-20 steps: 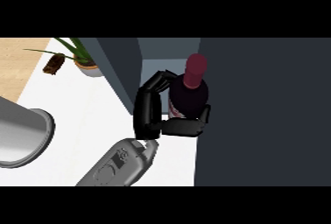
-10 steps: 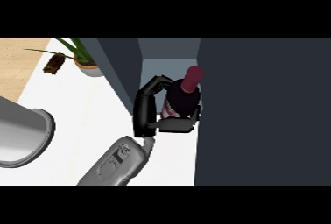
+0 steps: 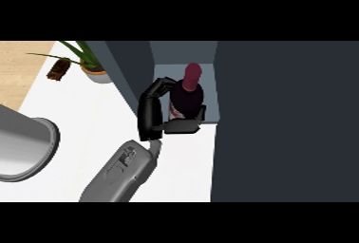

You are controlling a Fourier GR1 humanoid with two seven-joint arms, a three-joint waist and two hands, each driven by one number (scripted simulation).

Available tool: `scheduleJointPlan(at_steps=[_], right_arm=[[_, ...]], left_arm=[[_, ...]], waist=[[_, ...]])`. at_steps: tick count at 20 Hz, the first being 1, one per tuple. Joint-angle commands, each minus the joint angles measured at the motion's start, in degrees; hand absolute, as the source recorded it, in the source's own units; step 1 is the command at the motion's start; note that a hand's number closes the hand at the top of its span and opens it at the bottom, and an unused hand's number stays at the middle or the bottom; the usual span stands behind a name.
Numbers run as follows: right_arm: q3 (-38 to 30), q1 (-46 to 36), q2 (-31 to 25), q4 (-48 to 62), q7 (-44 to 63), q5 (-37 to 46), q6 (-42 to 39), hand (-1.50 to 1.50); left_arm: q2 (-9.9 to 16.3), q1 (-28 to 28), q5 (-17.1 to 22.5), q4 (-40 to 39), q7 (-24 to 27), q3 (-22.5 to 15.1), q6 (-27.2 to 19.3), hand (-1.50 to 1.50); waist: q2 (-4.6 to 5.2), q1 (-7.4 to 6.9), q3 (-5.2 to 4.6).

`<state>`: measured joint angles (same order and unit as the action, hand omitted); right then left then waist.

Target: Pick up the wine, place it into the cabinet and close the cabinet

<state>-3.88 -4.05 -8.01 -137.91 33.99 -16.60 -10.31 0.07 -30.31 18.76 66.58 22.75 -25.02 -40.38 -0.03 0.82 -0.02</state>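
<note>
You are looking at one hand [image 3: 151, 114], black and glossy, wrapping its fingers and thumb round the body of the wine bottle [image 3: 186, 97]. Which hand it is you cannot tell for certain from the grey forearm [image 3: 123, 173] alone; it is coming in from the lower left, so it reads as the left one, and the other hand is not showing. The fingers are curling over the far side of the bottle while the thumb is pressing on the near side, so the bottle is staying upright as it is being carried.

The bottle is held at the front of the opening of the dark cabinet [image 3: 288, 123], by the edge of the white counter [image 3: 84, 123]; whether its base is already resting on the cabinet floor you cannot tell. It is dark glass, round and smooth, with a wine-red cap and a pale label partly hidden by the hand. The cabinet walls are flat, matte slate panels.

Far to the left, a potted plant [image 3: 88, 64] is sitting, and a curved grey metal rim [image 3: 28, 152] is showing at the left edge.
</note>
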Motion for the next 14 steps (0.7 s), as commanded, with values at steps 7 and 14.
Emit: scheduleJointPlan(at_steps=[7, 14], right_arm=[[-3.8, 2.9, -1.4, -6.6, 1.8, -8.1, -1.3, -1.5], [-1.7, -0.6, 0.0, -5.4, 2.4, -5.2, 1.2, -1.5]], left_arm=[[-0.1, -8.0, 3.6, -10.6, 1.3, 6.7, 5.9, 1.5], [-0.1, -14.4, 5.1, -19.1, 0.7, 8.1, 5.8, 1.5]], waist=[[0.11, 0.3, 0.02], [0.15, 0.37, 0.0]])
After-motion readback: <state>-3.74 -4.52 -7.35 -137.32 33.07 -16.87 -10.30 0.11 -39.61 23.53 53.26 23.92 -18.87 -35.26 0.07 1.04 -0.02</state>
